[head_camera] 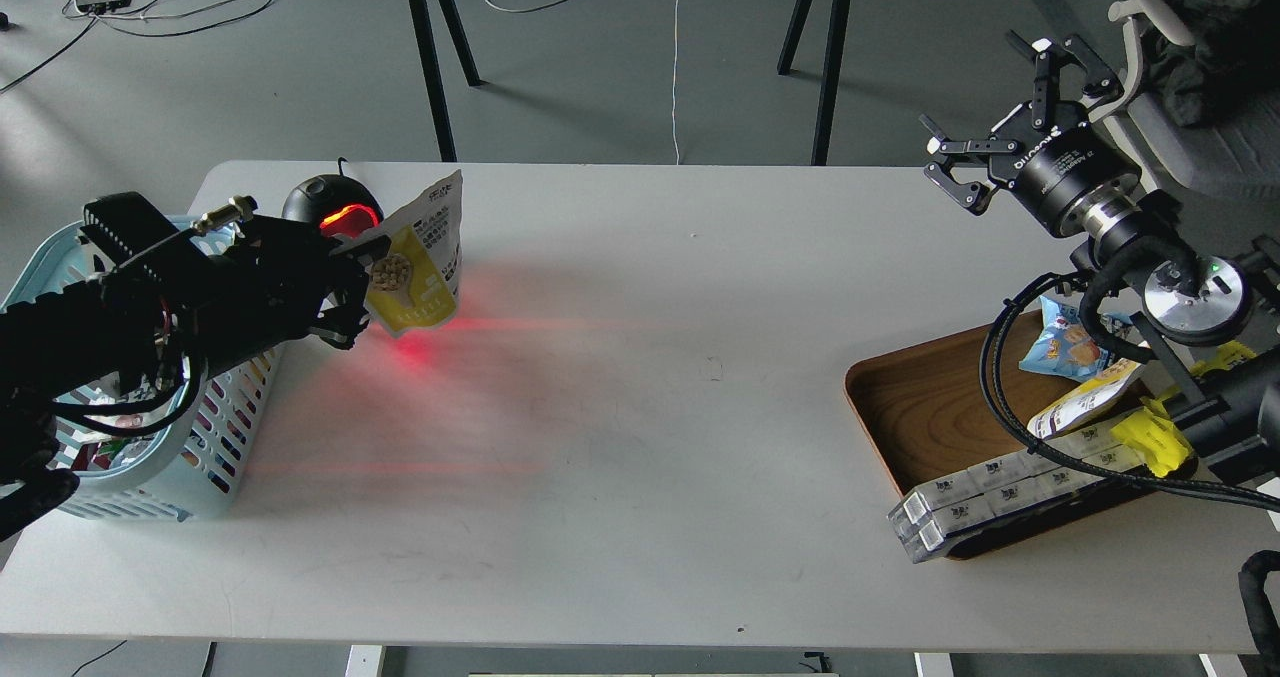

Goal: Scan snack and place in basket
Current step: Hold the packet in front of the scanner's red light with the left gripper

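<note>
The snack, a flat yellow pouch with beige balls pictured and a white printed part, hangs upright in my left gripper, which is shut on its left edge. It is held just right of the black scanner, whose window glows red; red light falls on the pouch's lower edge and the table. The light blue slotted basket stands at the table's left edge, under and behind my left arm. My right gripper is open and empty, raised above the table's far right.
A brown wooden tray at the right holds a small blue packet, a crinkled yellow wrapper, another pouch and grey boxes. My right arm and its cables cross over the tray. The basket holds several items.
</note>
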